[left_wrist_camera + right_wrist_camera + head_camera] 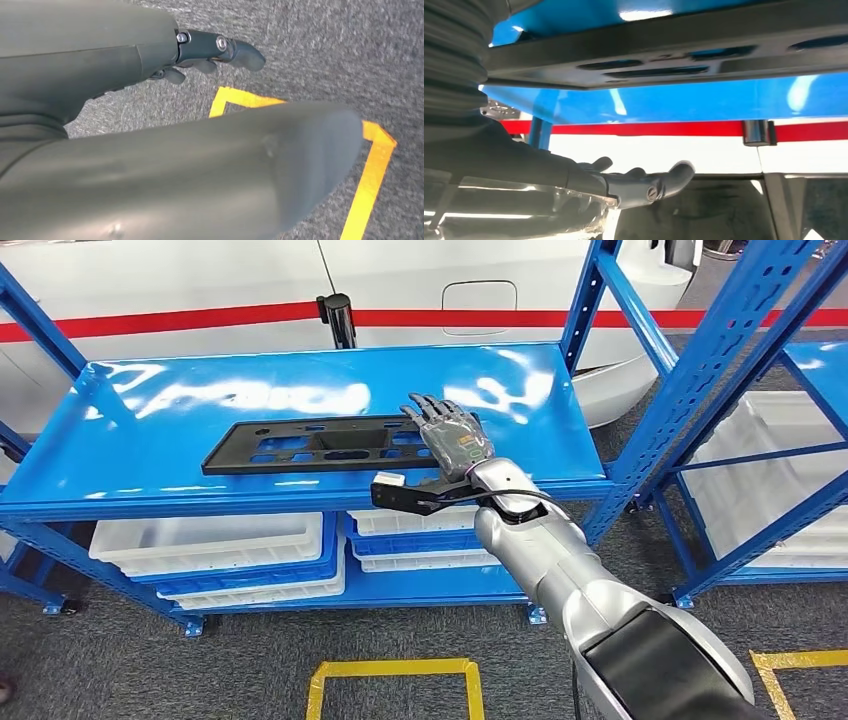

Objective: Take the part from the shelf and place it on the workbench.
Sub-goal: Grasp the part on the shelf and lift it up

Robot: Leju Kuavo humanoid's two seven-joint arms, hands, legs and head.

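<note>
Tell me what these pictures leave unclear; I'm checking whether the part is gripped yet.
- Head view: the right hand lies over the near right end of the black part; contact underneath is hidden by the hand itself.
- Right wrist view: the fingers show spread, but the part is seen at a slant, so the gap cannot be judged.
- Left wrist view: the left hand is largely hidden by blurred grey covers.

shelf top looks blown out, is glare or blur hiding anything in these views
Head view: white glare streaks on the shelf, but the black part and right hand stay sharp. Left wrist view: a blurred grey bulk up close; floor tape sharper. Right wrist view: cover soft, part dark against bright background.
</note>
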